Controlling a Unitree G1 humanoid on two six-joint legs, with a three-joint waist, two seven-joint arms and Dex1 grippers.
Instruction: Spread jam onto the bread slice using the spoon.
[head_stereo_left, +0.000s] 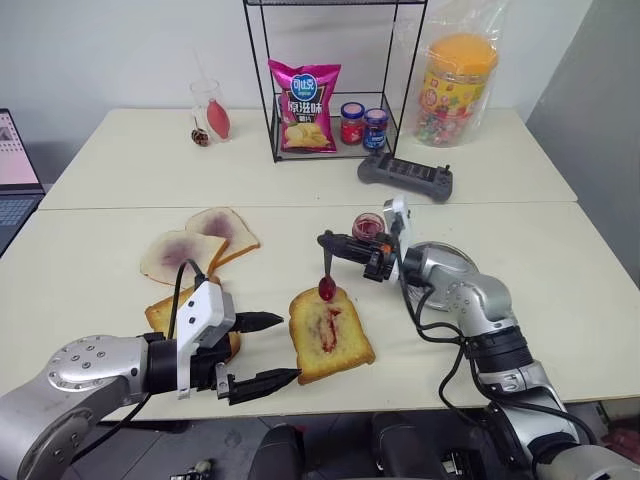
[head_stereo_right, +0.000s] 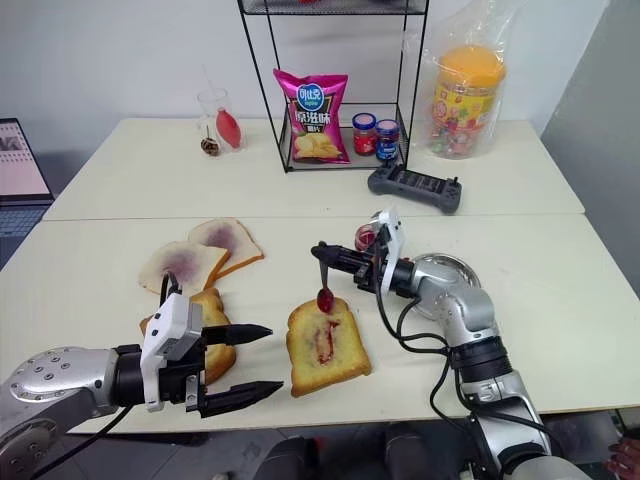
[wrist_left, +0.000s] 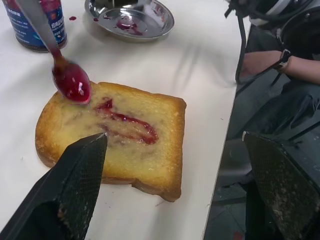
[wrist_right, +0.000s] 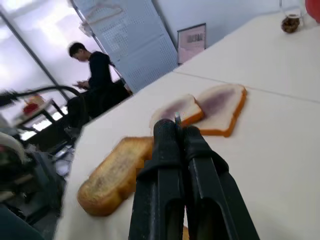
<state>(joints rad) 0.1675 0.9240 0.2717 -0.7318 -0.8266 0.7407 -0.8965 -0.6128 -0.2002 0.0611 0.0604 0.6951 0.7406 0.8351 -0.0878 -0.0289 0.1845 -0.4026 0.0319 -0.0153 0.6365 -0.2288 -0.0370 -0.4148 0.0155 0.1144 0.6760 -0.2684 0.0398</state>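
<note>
Two claws show over the counter (head_stereo_left: 560, 260), and we take them in turn. Our right claw (head_stereo_left: 328, 241) is clenched on the handle of the spoon (head_stereo_left: 326, 275), fingers pressed together with the slim handle pinched at their tips. The spoon hangs straight down from that claw, its bowl loaded with glossy red jam (wrist_left: 73, 84) and sitting at the far edge of the bread slice (head_stereo_left: 330, 335), just below the claw; we think the bowl touches the crust, though from the head views we cannot be sure. A red smear runs along the middle of the slice. The jam jar (head_stereo_left: 367, 226) with its blue label stands just behind the right claw, beside a small metal dish (wrist_left: 131, 20). Our left claw (head_stereo_left: 268, 349) is released, its two black fingers spread wide and holding nothing; the bread slice lies just beyond its fingertips, not touched.
</note>
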